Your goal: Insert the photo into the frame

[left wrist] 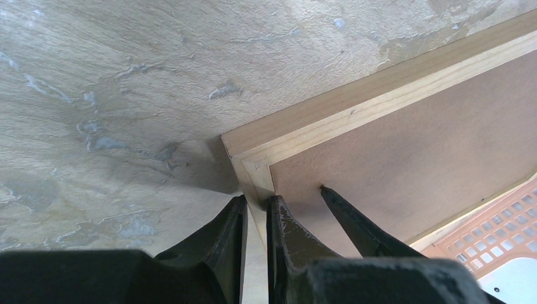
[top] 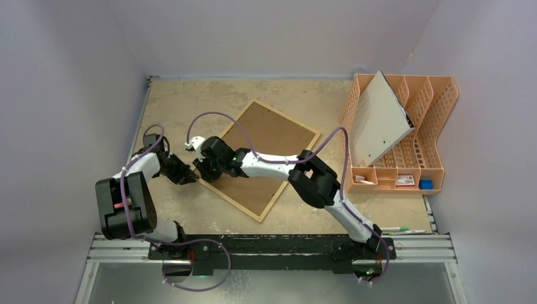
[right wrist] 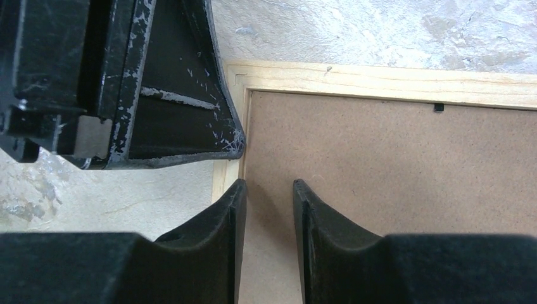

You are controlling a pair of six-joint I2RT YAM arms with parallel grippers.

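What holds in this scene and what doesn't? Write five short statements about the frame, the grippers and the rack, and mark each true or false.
1. The frame lies flat with its brown back facing up. True.
2. The photo rests on top of the frame. False: no photo shows in any view. Only a white board leans in the orange rack.
3. The left gripper and the right gripper are both at the same corner of the frame. True.
4. The right gripper's fingertips hang over bare table. False: they are over the frame's fibreboard back, just inside the wooden rim.
5. In the top view the orange rack stands left of the frame. False: it stands to the right.
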